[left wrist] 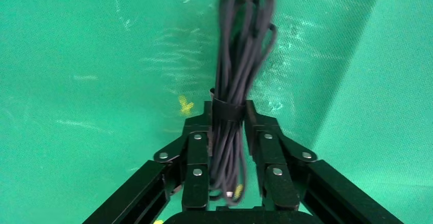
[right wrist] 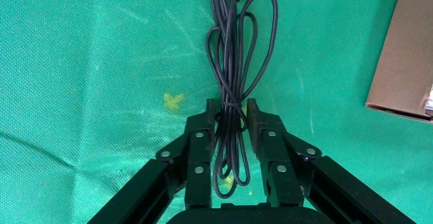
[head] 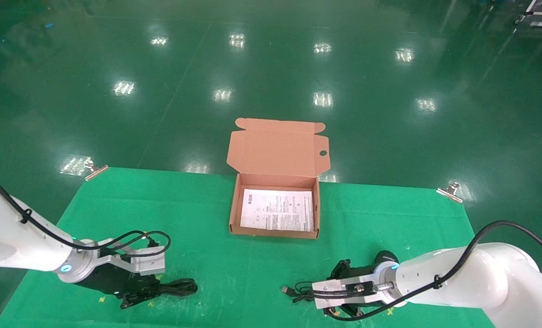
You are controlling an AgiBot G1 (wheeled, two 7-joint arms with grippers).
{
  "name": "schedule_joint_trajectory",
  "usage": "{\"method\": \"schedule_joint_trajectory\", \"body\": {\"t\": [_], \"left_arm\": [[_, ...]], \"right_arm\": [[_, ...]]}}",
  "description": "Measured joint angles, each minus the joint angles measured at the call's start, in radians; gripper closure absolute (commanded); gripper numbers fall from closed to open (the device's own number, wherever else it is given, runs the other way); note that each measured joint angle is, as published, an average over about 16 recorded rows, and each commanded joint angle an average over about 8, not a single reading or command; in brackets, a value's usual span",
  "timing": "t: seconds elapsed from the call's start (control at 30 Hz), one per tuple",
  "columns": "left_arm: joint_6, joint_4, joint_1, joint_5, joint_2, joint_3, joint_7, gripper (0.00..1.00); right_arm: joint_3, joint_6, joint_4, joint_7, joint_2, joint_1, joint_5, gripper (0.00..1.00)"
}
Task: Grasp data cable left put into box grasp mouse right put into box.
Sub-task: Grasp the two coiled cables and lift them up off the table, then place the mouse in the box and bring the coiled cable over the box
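Left hand [left wrist: 227, 114] is pinching the data cable [left wrist: 240, 55] down on the green desk [head: 216, 255]. Right hand [right wrist: 228, 113] is closing around the mouse's cord [right wrist: 232, 81], mouse [head: 386, 257] behind it, box [head: 275, 234] sitting open between both.

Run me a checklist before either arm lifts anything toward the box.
1. Left hand gripping the cable: ok, it is clamped on the bundle at the strap.
2. Right hand on the mouse: not ok, it is lined up on the mouse cord; the mouse itself lies behind its wrist.
3. Right hand's grip firm: not yet.
4. Box open: ok, the lid is folded back.
5. Room inside the box: ok, only a printed sheet lies flat in it.
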Motion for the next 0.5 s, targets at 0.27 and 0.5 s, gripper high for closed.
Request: {"method": "schedule_joint_trajectory", "body": {"t": [0.27,0.5], "left_arm": [[-0.001,-0.011,-0.003,0.001,-0.003,0.001,0.006,1.0],[-0.011,-0.082,-0.024,0.002,-0.031,-0.005,0.018,1.0]], "right_arm": [[0.008,-0.002,0.014,0.013,0.013,0.003,0.004,1.0],[0.048,-0.014,0.108,0.092,0.085,0.026,0.01,1.0]]}}
